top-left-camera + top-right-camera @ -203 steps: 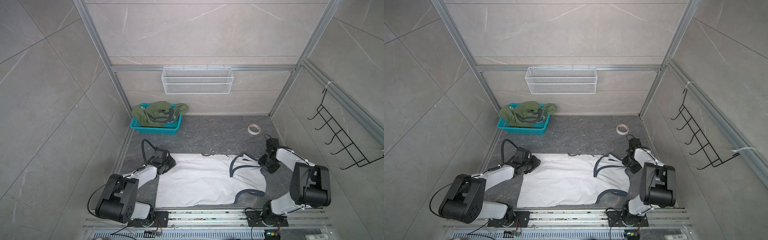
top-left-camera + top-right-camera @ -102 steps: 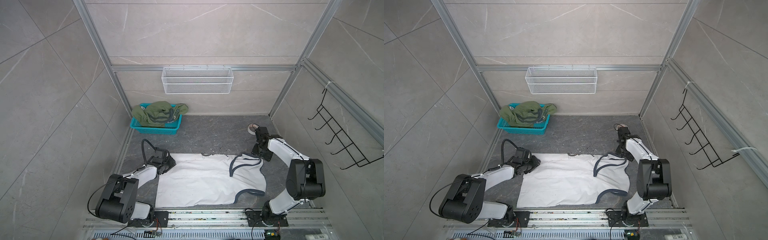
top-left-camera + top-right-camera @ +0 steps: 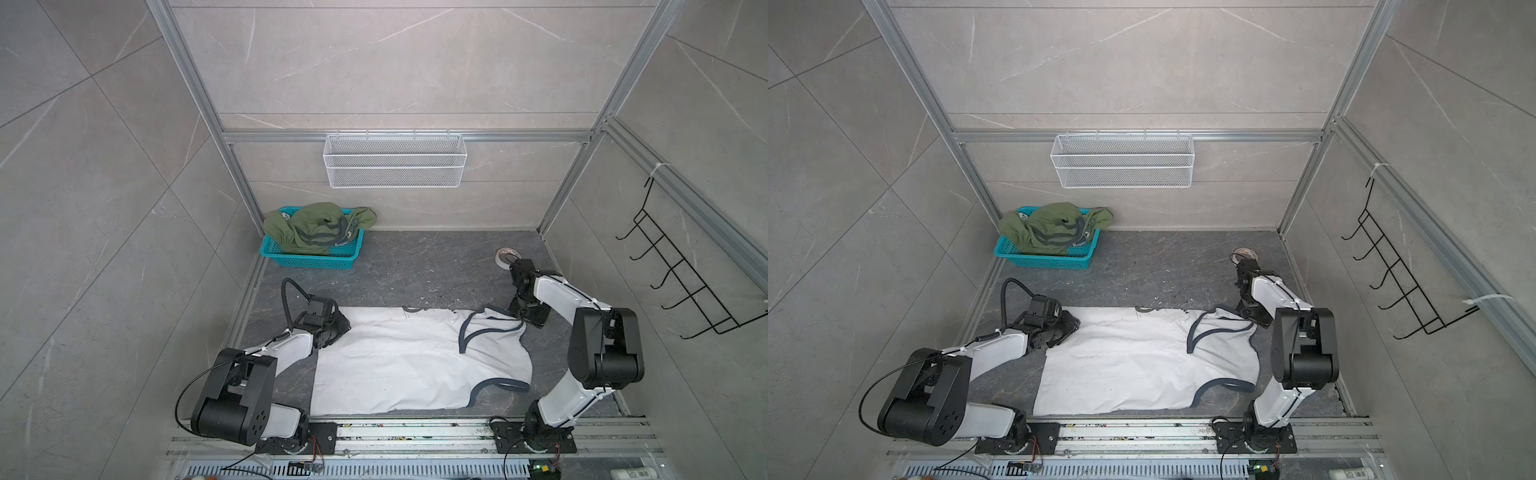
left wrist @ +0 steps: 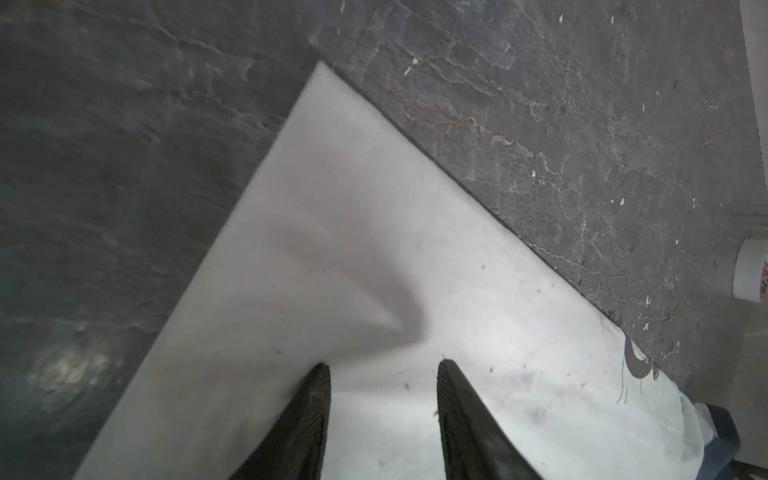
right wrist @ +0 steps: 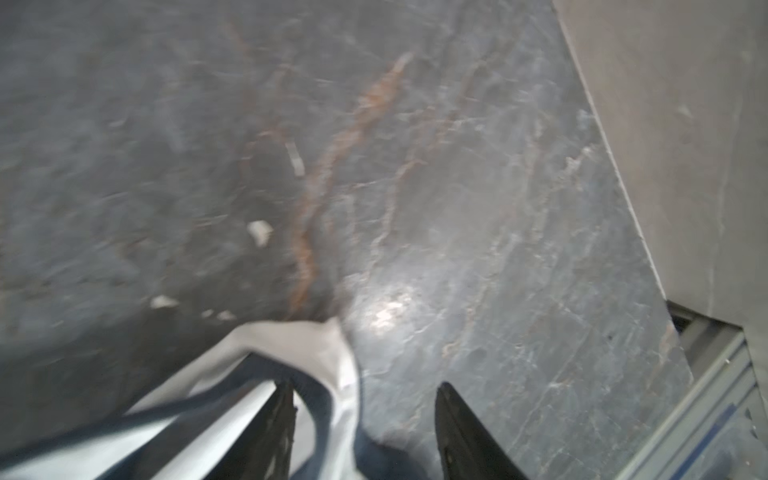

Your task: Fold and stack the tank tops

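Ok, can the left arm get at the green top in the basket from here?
Probably yes: bare floor lies between the left gripper and the basket, and the green top is heaped above its rim. Reach looks long, though.

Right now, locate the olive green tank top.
In both top views the olive green tank top lies heaped in the teal basket, far left corner.

Grey tiled walls [image 3: 395,62], dark marbled floor [image 3: 415,266], white wire shelf [image 3: 395,166], black hook rack [image 3: 688,272].
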Controlling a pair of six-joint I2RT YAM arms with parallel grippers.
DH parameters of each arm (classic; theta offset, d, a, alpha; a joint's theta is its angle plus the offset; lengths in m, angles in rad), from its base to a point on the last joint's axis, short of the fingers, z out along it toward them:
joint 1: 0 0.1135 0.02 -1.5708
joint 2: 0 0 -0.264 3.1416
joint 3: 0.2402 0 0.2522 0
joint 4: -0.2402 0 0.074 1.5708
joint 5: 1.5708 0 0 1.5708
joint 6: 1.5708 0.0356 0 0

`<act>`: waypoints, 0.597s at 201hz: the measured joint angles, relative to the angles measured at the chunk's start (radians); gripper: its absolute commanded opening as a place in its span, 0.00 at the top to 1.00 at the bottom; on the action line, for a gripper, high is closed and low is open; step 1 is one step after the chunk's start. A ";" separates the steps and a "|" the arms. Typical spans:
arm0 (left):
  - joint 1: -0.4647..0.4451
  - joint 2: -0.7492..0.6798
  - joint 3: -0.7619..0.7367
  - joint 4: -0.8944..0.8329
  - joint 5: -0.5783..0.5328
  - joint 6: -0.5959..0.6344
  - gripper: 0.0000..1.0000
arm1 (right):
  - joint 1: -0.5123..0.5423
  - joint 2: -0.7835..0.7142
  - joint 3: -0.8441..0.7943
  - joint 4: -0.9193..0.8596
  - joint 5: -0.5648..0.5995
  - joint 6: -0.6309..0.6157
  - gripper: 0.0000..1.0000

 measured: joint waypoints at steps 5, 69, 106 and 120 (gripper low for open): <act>0.006 0.000 0.000 0.000 0.000 -0.001 0.53 | -0.017 -0.012 -0.011 0.000 0.003 0.002 0.47; 0.048 -0.010 -0.021 0.029 0.006 -0.005 0.53 | -0.072 -0.172 -0.191 0.067 -0.058 0.043 0.47; 0.050 -0.010 -0.023 0.032 0.008 -0.005 0.53 | -0.044 -0.245 -0.189 0.083 -0.124 -0.007 0.36; 0.050 -0.011 -0.023 0.032 0.008 -0.005 0.52 | -0.017 -0.235 -0.145 0.080 -0.128 -0.023 0.36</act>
